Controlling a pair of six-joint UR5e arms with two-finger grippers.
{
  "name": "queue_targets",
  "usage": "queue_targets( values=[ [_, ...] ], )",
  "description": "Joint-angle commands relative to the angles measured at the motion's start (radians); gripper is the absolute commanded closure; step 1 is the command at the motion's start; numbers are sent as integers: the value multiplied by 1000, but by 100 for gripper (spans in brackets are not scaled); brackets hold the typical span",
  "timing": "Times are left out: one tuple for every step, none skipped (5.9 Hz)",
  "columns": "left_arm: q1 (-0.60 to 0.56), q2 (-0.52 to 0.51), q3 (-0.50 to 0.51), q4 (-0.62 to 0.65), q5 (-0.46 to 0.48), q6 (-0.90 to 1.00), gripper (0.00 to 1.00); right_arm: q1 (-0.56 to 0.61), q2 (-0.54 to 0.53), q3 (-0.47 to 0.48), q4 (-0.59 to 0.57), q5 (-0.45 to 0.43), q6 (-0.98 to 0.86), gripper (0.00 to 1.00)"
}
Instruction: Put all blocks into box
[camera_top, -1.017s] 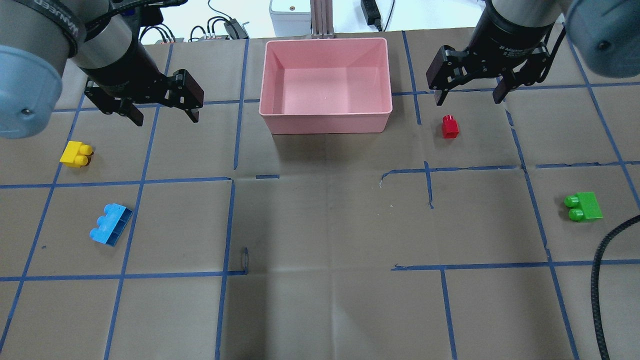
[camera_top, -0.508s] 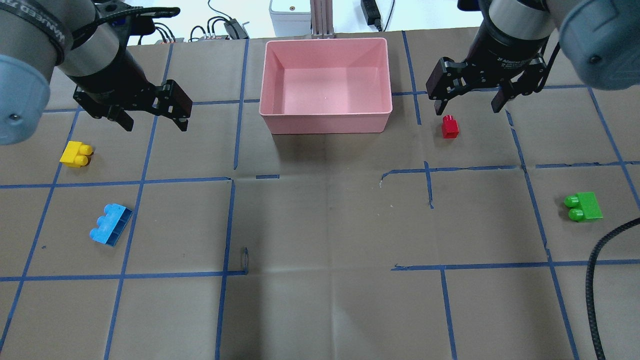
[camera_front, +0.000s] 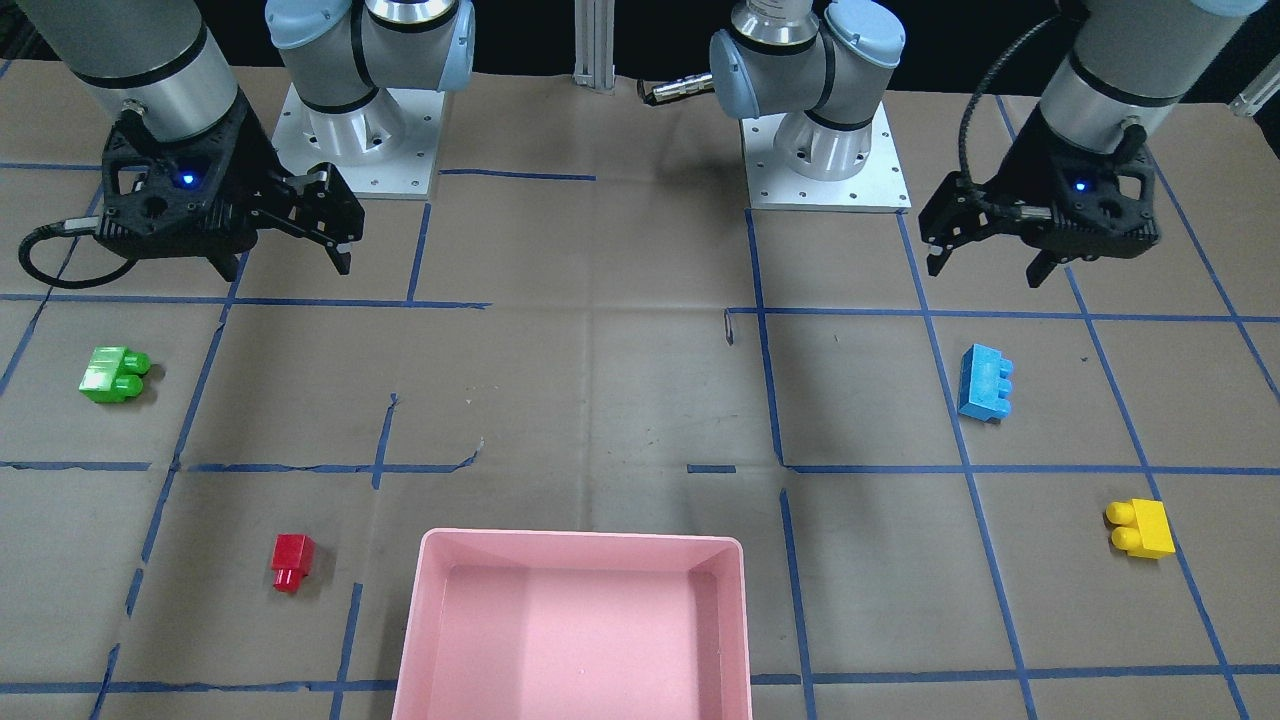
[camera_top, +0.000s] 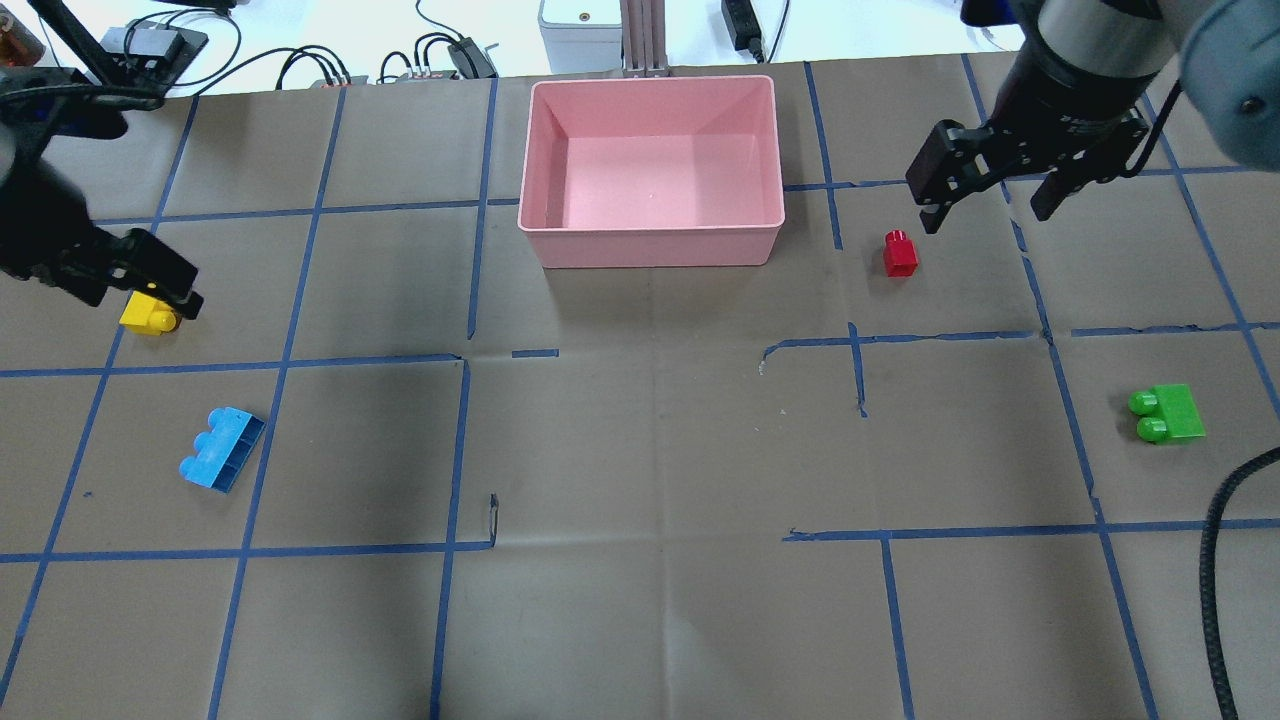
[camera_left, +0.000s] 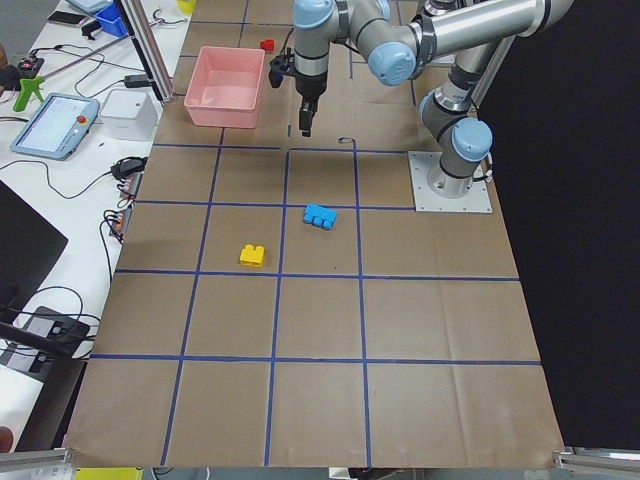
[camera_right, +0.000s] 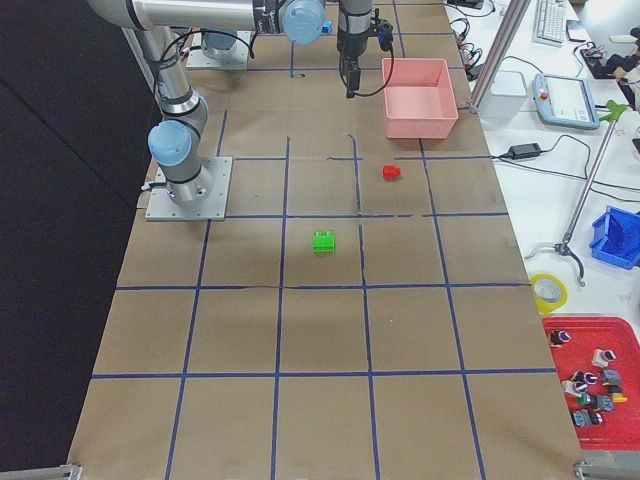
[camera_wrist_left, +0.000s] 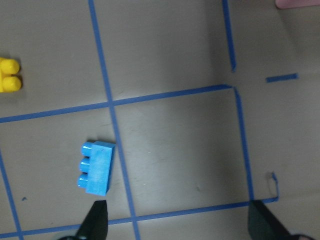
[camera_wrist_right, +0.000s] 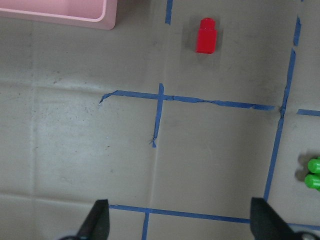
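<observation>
Your left gripper (camera_front: 985, 270) hung open, empty; blue block (camera_front: 984, 382) lay just past it, toward the box (camera_front: 430, 620) end, long axis running near-to-far. Right gripper (camera_top: 987, 215) was open too.

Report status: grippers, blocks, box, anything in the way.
Left gripper, right gripper open, empty. Green block, red block, blue block, yellow block outside box. No obstruction seen.
</observation>
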Motion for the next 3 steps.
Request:
queue_targets(
  values=[
    [192, -2, -45, 7, -4, 241, 1, -248, -29, 58, -12, 0, -211, 1],
    [188, -31, -62, 52, -7, 240, 1, -381, -28, 146, -113, 6, -368, 1],
    [188, -61, -118, 122, -40, 263, 1, -468, -16, 252, -231, -1, -459, 0]
  ],
)
